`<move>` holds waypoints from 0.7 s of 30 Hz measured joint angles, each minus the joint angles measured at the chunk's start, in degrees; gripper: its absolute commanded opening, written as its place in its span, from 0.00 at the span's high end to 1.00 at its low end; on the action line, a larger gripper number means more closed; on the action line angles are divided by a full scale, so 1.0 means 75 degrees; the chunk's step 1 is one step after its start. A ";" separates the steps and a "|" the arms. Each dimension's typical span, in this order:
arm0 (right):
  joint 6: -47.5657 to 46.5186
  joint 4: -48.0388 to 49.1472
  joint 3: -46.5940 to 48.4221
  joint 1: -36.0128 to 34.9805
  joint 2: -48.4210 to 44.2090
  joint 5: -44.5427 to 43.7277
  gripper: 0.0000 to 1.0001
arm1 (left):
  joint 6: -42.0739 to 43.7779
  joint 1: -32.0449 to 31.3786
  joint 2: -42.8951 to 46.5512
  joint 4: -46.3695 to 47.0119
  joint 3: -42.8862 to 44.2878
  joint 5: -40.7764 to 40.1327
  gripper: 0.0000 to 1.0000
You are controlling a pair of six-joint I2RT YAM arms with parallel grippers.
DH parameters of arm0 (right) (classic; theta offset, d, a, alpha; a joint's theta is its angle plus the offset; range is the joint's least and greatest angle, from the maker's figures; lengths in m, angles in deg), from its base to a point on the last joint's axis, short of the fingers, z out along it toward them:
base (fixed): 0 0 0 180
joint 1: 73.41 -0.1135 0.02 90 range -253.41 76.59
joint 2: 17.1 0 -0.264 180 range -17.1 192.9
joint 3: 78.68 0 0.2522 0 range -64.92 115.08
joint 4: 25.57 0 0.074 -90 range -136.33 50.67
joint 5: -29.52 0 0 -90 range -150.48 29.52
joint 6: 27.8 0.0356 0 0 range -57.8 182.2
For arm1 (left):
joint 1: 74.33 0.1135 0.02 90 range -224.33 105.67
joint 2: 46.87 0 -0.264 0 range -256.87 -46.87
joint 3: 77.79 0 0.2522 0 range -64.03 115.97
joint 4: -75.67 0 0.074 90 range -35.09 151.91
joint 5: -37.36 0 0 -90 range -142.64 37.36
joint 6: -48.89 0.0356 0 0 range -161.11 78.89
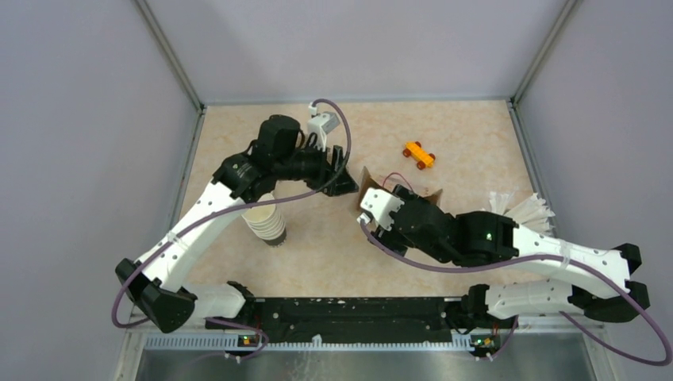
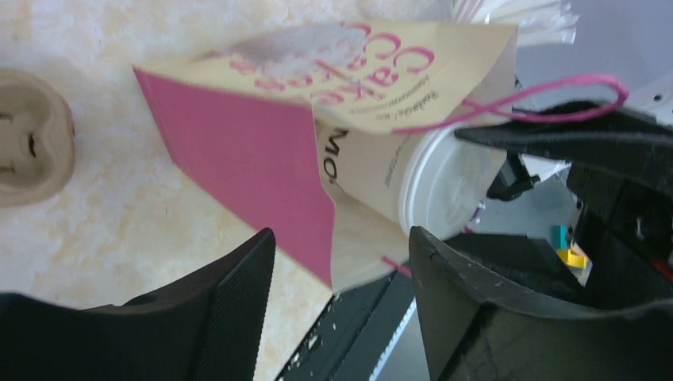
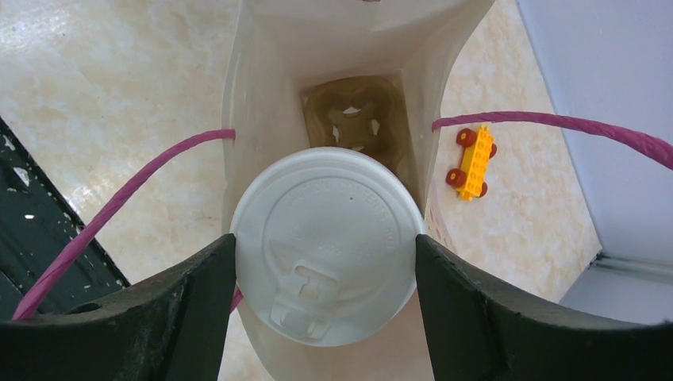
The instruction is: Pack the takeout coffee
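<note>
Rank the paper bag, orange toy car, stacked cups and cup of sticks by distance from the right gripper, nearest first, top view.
1. Paper bag: the right gripper holds the takeout coffee in its mouth.
2. Orange toy car: just behind the bag.
3. Stacked cups: to the left.
4. Cup of sticks: far right.

This is a robot test cell in a lab. A beige marble-patterned tabletop (image 1: 317,262) is boxed in by plain pale grey wall panels (image 1: 79,119) on the left, right and far sides, joined by bare aluminium corner posts (image 1: 169,55). A black mounting rail (image 1: 349,313) lines the near edge, and purple cables (image 1: 348,135) loop loose.
</note>
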 measured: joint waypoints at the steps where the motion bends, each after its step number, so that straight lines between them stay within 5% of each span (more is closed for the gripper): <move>1: -0.0003 0.0047 -0.0061 0.0000 -0.0015 0.0000 0.45 | 0.0012 -0.0003 0.0154 -0.0178 -0.0114 0.0003 0.28; 8: -0.0073 0.0280 -0.0656 0.0000 -0.0152 -0.0015 0.45 | 0.0239 -0.0003 0.1064 -0.0723 -0.0997 0.0020 0.23; 21: -0.0122 0.0484 -0.0740 0.0000 -0.0166 -0.0251 0.45 | 0.0600 -0.0003 0.0589 0.0350 -0.1212 0.0152 0.21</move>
